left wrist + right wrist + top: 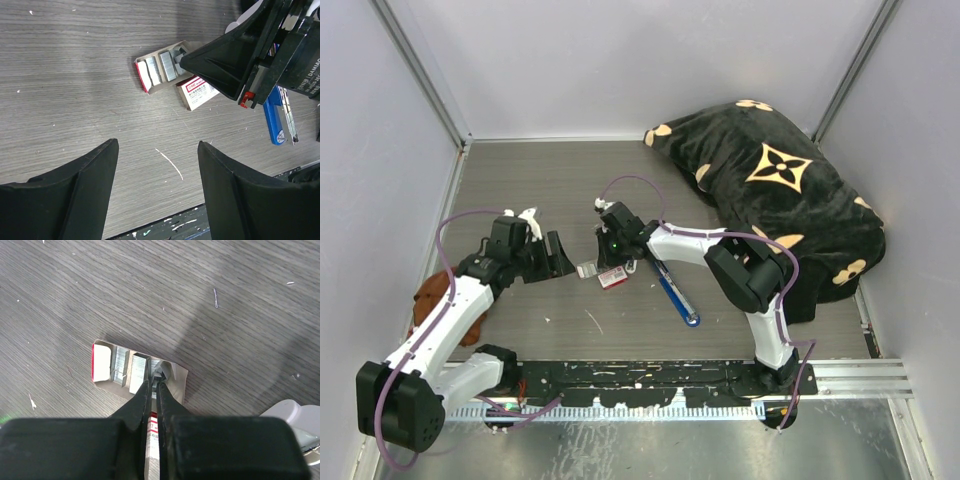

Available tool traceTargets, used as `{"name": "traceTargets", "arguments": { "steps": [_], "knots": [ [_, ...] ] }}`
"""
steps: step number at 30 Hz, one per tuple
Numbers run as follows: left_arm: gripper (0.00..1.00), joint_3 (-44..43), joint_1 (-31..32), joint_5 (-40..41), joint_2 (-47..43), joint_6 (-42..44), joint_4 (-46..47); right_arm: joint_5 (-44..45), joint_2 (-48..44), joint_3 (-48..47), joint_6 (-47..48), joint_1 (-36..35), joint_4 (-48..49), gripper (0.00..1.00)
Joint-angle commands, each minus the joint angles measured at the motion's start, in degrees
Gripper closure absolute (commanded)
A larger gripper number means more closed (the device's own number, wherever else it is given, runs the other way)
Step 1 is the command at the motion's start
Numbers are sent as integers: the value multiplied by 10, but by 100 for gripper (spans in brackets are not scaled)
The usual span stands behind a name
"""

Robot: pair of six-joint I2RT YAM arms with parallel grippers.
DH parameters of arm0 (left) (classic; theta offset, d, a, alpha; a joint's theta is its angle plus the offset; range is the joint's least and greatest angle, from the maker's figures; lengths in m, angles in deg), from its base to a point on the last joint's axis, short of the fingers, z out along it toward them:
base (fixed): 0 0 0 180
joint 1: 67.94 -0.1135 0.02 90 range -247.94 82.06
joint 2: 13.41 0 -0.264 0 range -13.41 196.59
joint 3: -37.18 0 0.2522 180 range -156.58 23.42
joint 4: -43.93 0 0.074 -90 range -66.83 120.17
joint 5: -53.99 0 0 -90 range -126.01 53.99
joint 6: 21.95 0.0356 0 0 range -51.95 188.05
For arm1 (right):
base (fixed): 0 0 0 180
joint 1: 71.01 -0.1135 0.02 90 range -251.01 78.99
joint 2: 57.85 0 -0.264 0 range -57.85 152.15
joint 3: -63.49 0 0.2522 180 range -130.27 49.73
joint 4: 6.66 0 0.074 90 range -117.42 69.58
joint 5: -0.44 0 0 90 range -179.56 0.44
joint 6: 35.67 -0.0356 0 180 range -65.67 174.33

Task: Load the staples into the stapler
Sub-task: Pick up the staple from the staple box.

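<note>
The staples (137,372) lie as silvery blocks in an open cardboard tray (178,386) with a red end. My right gripper (154,379) reaches into the tray, its jaws pinched on one thin block of staples (159,366) at the tray's right end. In the left wrist view the same gripper (180,59) comes in from the right onto the staples (168,65). The blue stapler (676,291) lies flat to the right of the tray, its silver channel (289,117) showing. My left gripper (158,150) hovers open over bare table, left of the tray (587,270).
A red-and-white box sleeve (197,92) lies against the tray. A black cushion with tan patterns (770,190) fills the back right. A brown object (433,293) sits by the left wall. A white sliver (170,163) lies on the table. Walls close in three sides.
</note>
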Motion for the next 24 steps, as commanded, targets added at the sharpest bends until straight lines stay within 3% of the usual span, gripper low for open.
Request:
{"name": "traceTargets", "arguments": {
  "steps": [1, 13, 19, 24],
  "knots": [
    [33, 2, -5, -9, -13, 5, 1, -9, -44, -11, -6, 1, 15, 96],
    [33, 23, -6, -22, -39, 8, 48, -50, -89, 6, -28, 14, 36, 99],
    [31, 74, -6, -51, -121, -12, 148, -100, -153, 27, -37, 34, 39, 99],
    [30, 69, -3, -105, -180, 25, 193, -160, -230, 61, -54, 66, 35, 99]
  ]
}}
